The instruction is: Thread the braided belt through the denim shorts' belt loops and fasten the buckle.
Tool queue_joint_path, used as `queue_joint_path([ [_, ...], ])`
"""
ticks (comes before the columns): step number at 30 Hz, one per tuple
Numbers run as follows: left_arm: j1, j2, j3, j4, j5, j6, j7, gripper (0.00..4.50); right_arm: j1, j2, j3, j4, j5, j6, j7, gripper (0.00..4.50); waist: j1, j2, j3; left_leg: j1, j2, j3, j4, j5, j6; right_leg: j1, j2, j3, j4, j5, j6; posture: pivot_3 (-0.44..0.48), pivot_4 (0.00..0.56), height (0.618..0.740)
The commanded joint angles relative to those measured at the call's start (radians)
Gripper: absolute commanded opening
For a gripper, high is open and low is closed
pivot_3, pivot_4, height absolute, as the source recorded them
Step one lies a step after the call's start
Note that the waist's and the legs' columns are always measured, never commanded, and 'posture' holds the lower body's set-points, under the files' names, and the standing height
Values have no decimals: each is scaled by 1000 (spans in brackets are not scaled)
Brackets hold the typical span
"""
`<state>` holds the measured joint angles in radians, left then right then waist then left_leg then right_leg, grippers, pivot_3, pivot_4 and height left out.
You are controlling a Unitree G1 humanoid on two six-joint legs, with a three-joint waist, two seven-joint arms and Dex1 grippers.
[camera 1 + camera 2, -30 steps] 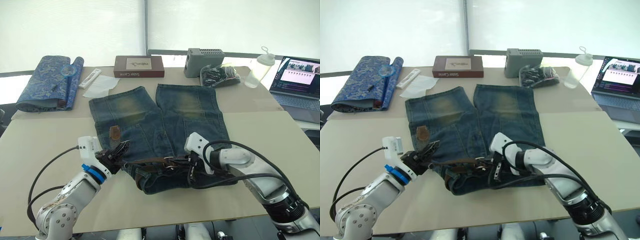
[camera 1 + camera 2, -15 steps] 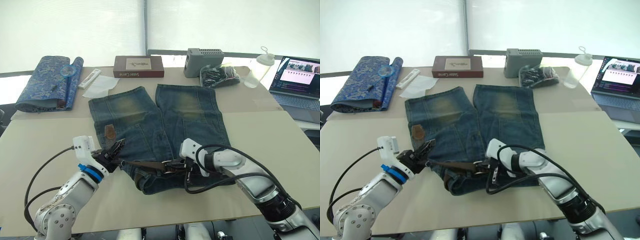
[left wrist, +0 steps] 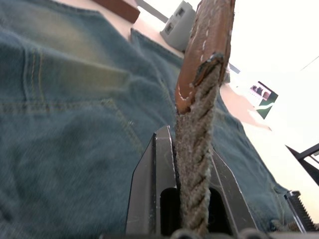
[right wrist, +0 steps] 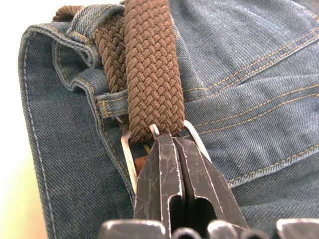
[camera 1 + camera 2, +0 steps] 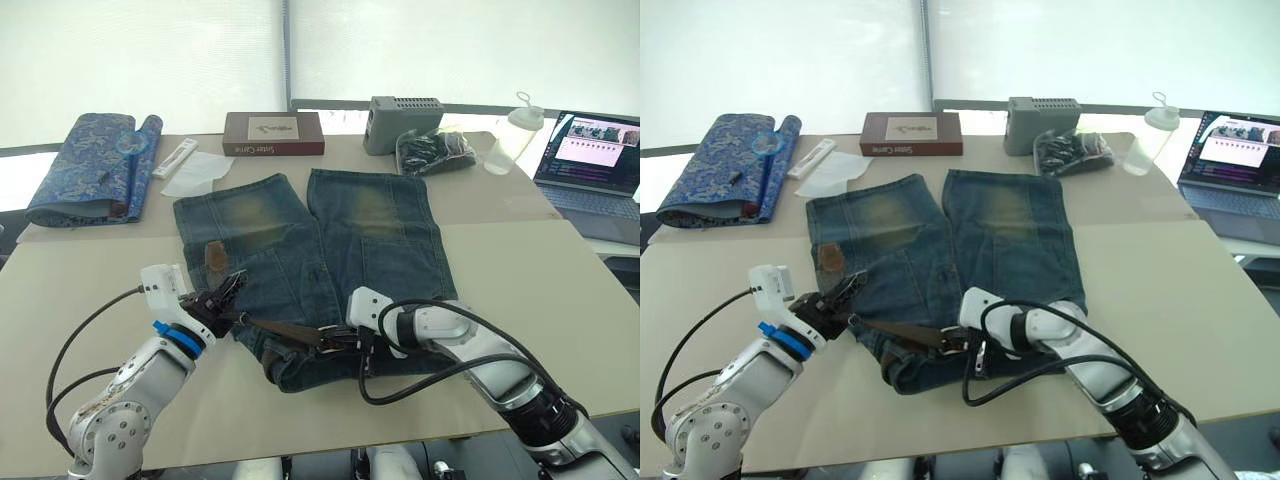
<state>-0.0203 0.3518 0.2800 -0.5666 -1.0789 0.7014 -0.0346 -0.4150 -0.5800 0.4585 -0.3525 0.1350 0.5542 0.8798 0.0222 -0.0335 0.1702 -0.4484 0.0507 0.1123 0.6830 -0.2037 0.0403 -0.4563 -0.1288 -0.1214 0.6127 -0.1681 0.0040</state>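
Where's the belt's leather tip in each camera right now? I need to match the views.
Left eye view: the leather tip stands above the left gripper, over the denim shorts.
Right eye view: same place, leather tip.
Left wrist view: leather tip, rising from the gripped braided belt.
Right wrist view: not seen; the buckle instead.
Shared landmark: the shorts.

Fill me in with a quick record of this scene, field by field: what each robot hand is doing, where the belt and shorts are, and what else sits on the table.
left gripper: shut on the braided belt near its leather tip
right gripper: shut at the buckle
belt: stretched between the grippers over the waistband
denim shorts: flat on the table, legs pointing away
belt loops: one beside the braid
background: blue cloth, brown box, laptop, bottle
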Motion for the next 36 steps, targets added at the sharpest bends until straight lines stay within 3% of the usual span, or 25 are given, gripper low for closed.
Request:
queue_joint_path([
  [1, -98, 8, 13, -17, -70, 3, 30, 0, 23, 10, 29, 25, -26, -10, -1, 20, 0, 0, 0, 0, 0, 0, 0, 0, 0, 0, 0, 0, 0, 0, 0, 0, 150, 709],
  [4, -216, 6, -29, -2, -127, 34, 52, 0, 37, 30, -1, 26, -12, 2, -16, 20, 0, 0, 0, 1, 0, 0, 0, 0, 0, 1, 0, 0, 0, 0, 0, 0, 150, 709],
  [8, -349, -22, -128, 74, -93, 71, 37, 0, 78, 72, -120, -33, 80, 76, -55, 20, 0, 0, 0, 1, -1, 0, 0, 0, 0, 2, 0, 1, 1, 1, 1, 0, 150, 709],
  [12, -394, -51, -192, 144, -46, 77, -3, 0, 120, 49, -220, -114, 153, 134, -62, 20, 0, 0, 0, 1, -2, 0, 0, 1, 1, 1, 1, 1, 1, 3, 4, 0, 150, 709],
  [13, -403, -59, -219, 168, -14, 76, -15, 0, 139, 34, -262, -148, 184, 160, -60, 595, 1, 0, 0, 1, -2, 0, 0, 1, 1, 1, 1, 1, 1, 3, 5, 0, 150, 709],
  [20, -443, -106, -322, 275, 119, 54, -137, 0, 205, 18, -556, -347, 481, 464, -138, 2913, 16, 0, 0, 0, -2, 0, 0, 0, 0, 1, 1, 1, 1, 1, 0, 0, 150, 709],
  [28, -490, -135, -328, 330, 206, 48, -233, 0, 125, 166, -614, -393, 684, 721, -374, 2913, 9, 0, 0, 1, -1, -1, 0, 0, 0, 1, 1, 1, 1, 1, 0, 0, 150, 709],
  [36, -504, -154, -338, 323, 265, 59, -282, 0, 23, 201, -521, -352, 608, 801, -581, 2913, 8, 0, 0, -2, -2, -1, 0, 1, 2, -1, 1, 1, 0, 2, 1, 0, 150, 709],
])
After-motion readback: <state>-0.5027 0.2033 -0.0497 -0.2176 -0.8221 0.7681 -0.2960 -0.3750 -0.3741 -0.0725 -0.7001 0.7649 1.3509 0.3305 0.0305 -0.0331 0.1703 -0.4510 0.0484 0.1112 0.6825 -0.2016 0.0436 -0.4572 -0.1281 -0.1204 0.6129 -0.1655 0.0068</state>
